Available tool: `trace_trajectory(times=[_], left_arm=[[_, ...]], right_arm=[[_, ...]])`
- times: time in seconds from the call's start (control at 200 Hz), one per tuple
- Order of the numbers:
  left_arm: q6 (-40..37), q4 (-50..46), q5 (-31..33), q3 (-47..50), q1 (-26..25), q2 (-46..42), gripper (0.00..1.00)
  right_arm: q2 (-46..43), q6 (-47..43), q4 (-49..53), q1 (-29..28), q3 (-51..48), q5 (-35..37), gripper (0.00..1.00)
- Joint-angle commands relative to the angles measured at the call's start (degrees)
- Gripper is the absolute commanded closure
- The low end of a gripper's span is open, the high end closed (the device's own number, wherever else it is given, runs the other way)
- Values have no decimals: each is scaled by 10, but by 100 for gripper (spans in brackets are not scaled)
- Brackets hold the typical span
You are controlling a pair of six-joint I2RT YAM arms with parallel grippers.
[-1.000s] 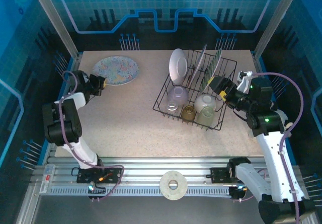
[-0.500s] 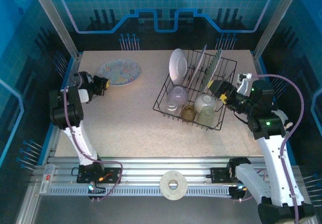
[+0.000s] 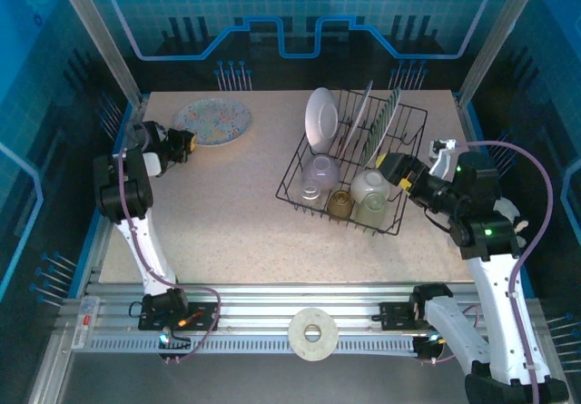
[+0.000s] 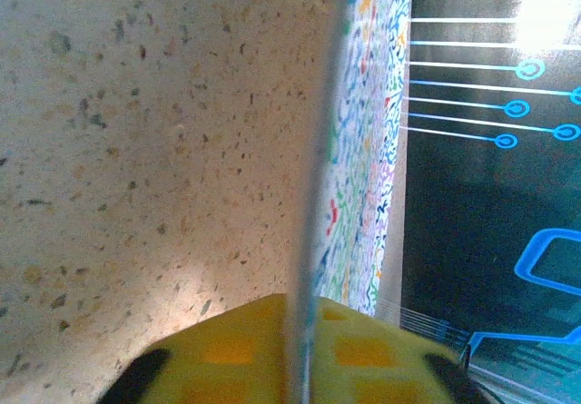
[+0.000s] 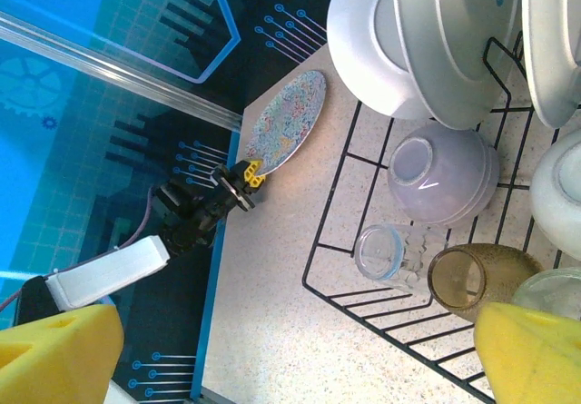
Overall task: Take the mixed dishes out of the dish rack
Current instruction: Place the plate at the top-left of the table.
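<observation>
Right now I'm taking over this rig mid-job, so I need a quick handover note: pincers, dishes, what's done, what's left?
Left pincer: at the rim of the speckled multicolour round plate, which lies flat at the far left of the beige speckled table. I cannot tell whether it grips.
Right pincer: open, empty, at the right side of the black wire dish rack.
Done: that one plate is out.
Left: upright white plates and small cups in the rack.

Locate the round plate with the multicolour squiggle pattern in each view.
Top external: round multicolour-squiggle plate, far-left corner of the speckled beige table.
Left wrist: edge-on, up the centre, pattern facing right.
Right wrist: slanted oval, upper centre-left.
Shared landmark: left gripper, yellow pads straddling the plate's rim.
</observation>
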State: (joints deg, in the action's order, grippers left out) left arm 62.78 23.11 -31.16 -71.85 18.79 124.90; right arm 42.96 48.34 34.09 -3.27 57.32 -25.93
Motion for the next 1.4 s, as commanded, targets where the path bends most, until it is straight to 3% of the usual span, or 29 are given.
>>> trace_trajectory(times=[0.0, 0.18, 0.3, 0.455, 0.655, 0.751, 1.001, 1.176, 1.246, 1.396], left_arm=[[12, -2, 6, -15, 10, 5, 74], [6, -18, 19, -7, 14, -19, 36], [-15, -65, 38, -6, 21, -49, 1], [-73, -243, 127, -21, 25, -125, 1], [-121, -484, 246, -54, 28, -199, 1], [-132, -523, 265, -40, 27, -252, 1], [-152, -489, 223, 90, -25, -476, 1], [-242, -502, 137, 118, -96, -605, 1], [-254, -503, 126, 150, -118, -670, 1], [-270, -486, 37, 224, -146, -787, 1]], right_arm=[[-12, -10, 11, 9, -4, 4, 0], [-9, -13, 13, 9, 2, 8, 0], [-6, -25, 28, 9, 13, 24, 0], [11, -16, 28, 4, 22, 59, 0], [60, -66, 99, -27, 85, 201, 0], [92, -89, 128, -49, 121, 266, 0], [171, -118, 108, -80, 162, 337, 1], [245, -135, 109, -88, 204, 371, 4], [274, -147, 112, -89, 225, 390, 5], [341, -157, 125, -87, 272, 420, 10]])
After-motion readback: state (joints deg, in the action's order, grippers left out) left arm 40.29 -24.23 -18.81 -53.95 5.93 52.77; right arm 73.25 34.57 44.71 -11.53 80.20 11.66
